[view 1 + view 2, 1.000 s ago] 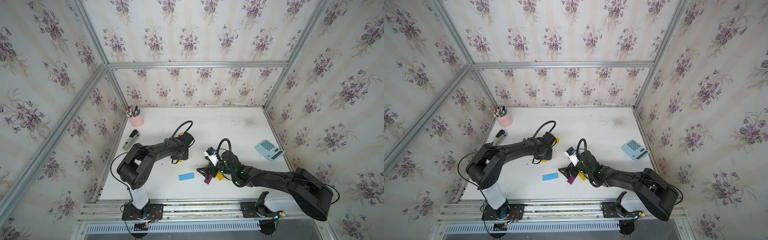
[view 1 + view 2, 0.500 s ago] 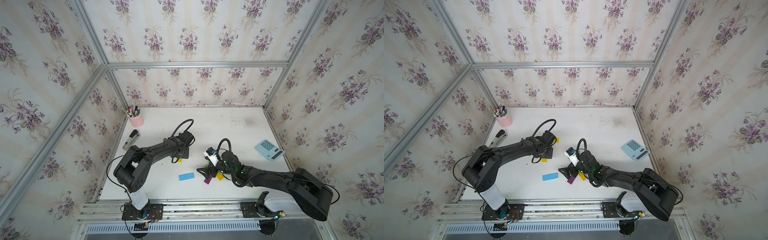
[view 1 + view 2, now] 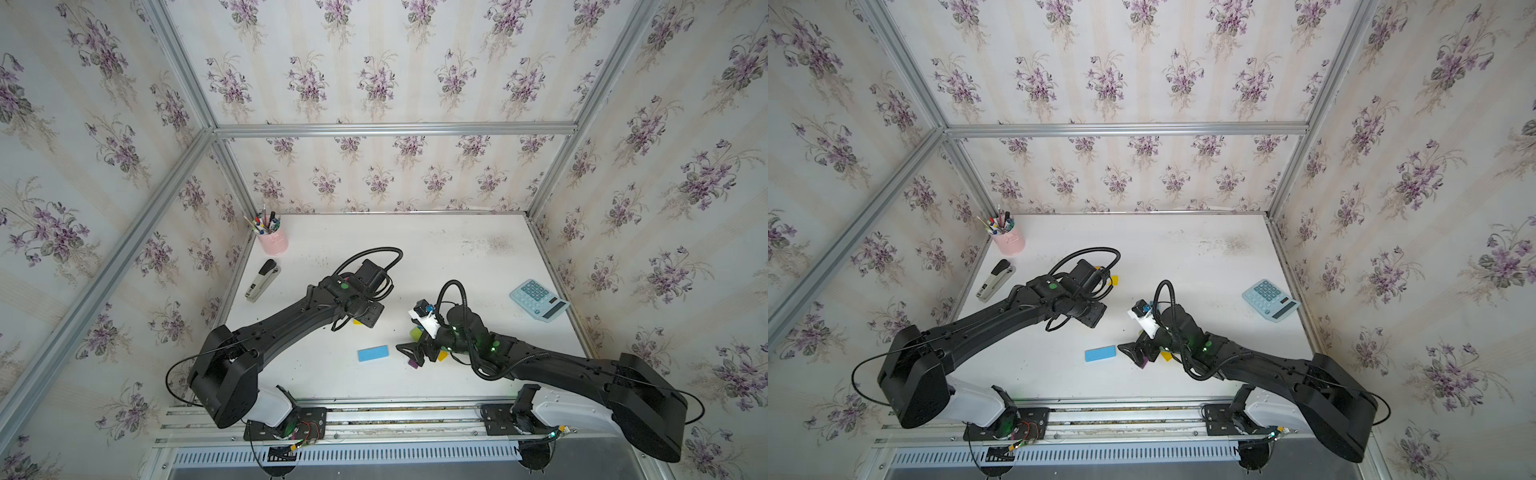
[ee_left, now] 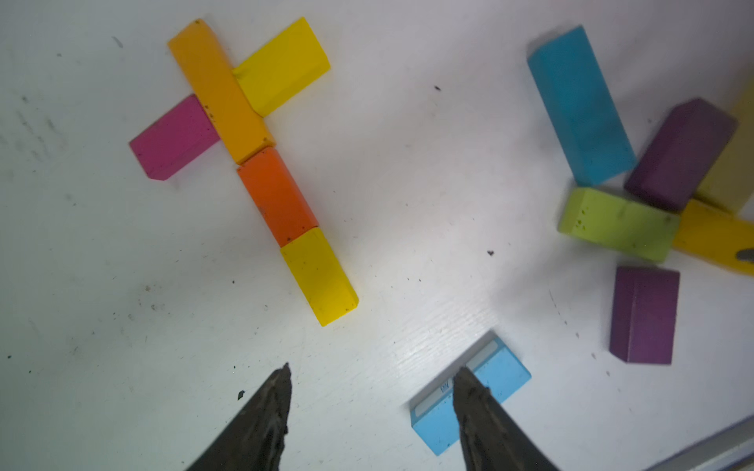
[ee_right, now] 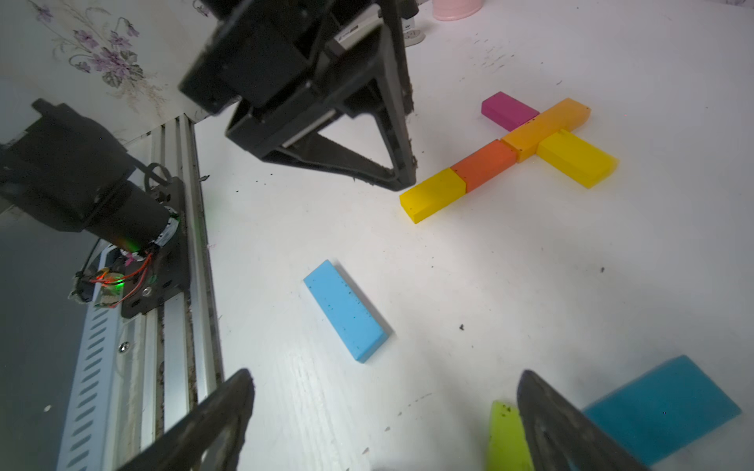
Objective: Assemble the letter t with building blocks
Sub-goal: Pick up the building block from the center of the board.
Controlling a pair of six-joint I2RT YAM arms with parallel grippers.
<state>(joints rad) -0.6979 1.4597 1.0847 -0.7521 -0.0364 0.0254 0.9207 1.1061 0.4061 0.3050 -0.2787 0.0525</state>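
**Left claw spread wider and its arm swung out**

Since a second earlier, the left claw [image 4: 373, 369] had spread its jaws, and its arm's elbow had swung a little farther from the cross [image 5: 489, 163] of blocks. The right arm had moved only slightly. The left claw stood released, with nothing between its tips, just off the foot of the cross.

That cross lay flat on the white table [image 3: 415, 257]. An amber block [image 4: 220, 89], an orange block [image 4: 277, 195] and a yellow block [image 4: 320, 277] ran end to end as its stem. A magenta block [image 4: 173, 138] and a second yellow block [image 4: 281, 65] touched the amber one on opposite sides. A light blue block [image 5: 344, 310] lay alone near the foot of the cross.

Well apart from the cross sat a loose heap: a teal block [image 4: 581, 106], a lime block [image 4: 618, 222] and two purple blocks [image 4: 681, 155], some of them touching. The right claw [image 5: 385, 373] hung wide open and empty at that heap, with the lime block just beside one finger.
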